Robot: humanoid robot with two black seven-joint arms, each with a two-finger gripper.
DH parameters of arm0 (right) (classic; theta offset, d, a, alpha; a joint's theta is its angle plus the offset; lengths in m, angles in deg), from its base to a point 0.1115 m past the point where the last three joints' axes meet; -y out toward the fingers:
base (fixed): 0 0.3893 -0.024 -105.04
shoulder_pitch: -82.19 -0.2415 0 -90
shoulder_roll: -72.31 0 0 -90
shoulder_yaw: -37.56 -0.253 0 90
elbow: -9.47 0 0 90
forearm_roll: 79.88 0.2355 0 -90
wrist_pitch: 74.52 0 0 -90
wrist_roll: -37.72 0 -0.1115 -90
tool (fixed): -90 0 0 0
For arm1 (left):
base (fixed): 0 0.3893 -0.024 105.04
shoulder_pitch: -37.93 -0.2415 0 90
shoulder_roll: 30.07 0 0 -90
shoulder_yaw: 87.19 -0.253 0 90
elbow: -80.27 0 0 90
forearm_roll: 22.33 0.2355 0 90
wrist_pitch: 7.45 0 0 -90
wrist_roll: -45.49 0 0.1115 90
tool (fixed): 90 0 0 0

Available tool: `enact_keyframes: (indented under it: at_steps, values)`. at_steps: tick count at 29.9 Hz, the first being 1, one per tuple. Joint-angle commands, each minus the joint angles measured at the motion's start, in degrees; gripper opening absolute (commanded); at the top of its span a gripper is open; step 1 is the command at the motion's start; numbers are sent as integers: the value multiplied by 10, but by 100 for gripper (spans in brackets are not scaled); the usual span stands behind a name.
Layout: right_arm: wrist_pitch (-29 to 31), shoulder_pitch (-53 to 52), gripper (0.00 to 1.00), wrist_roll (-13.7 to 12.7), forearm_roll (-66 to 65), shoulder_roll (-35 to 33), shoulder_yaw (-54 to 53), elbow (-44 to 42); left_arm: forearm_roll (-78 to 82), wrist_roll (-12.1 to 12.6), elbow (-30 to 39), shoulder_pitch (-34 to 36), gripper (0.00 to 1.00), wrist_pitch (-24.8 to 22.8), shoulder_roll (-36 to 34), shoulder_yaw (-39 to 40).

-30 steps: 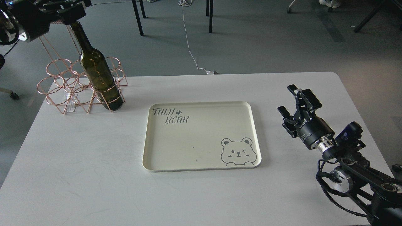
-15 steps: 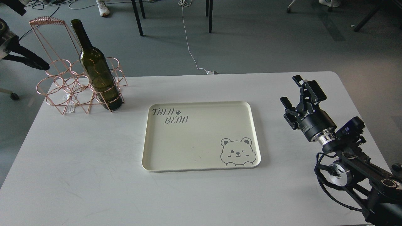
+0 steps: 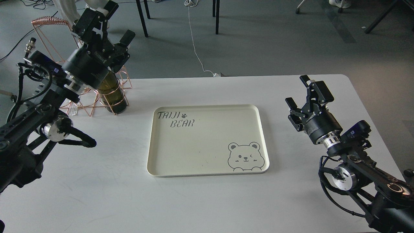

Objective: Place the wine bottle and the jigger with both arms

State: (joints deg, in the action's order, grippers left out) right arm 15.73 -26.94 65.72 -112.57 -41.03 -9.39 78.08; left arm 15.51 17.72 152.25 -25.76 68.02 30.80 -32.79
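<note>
The left tool (image 3: 108,24) stood with its fingers spread wide and nothing between them, white lettering on its body too small to read. The wine bottle (image 3: 111,94) sat in the copper wire rack (image 3: 48,42) at the worktop's (image 3: 97,181) ten o'clock, just below that tool, its upper part hidden. The cream tray (image 3: 207,173) read "TAIJI BEAR". At three o'clock the right tool (image 3: 305,95) gaped wide, holding nothing.

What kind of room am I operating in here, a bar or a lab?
Most likely a lab or office test space, not a bar: a plain white table on grey carpet, a loose white cable trailing across the floor, and black furniture legs behind it.
</note>
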Motion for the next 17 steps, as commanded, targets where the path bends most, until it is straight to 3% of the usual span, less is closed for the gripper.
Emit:
enact_keyframes:
  at_steps: [1,10,17]
  values:
    - [0,1,99,0,0,3,0,0,0,18,-1,-73,98,-17,43,47]
    - [0,4,99,0,0,18,0,-1,1,18,-6,-138,98,-17,89,54]
    - [0,4,99,0,0,26,0,-1,5,19,-6,-145,98,-17,102,62]
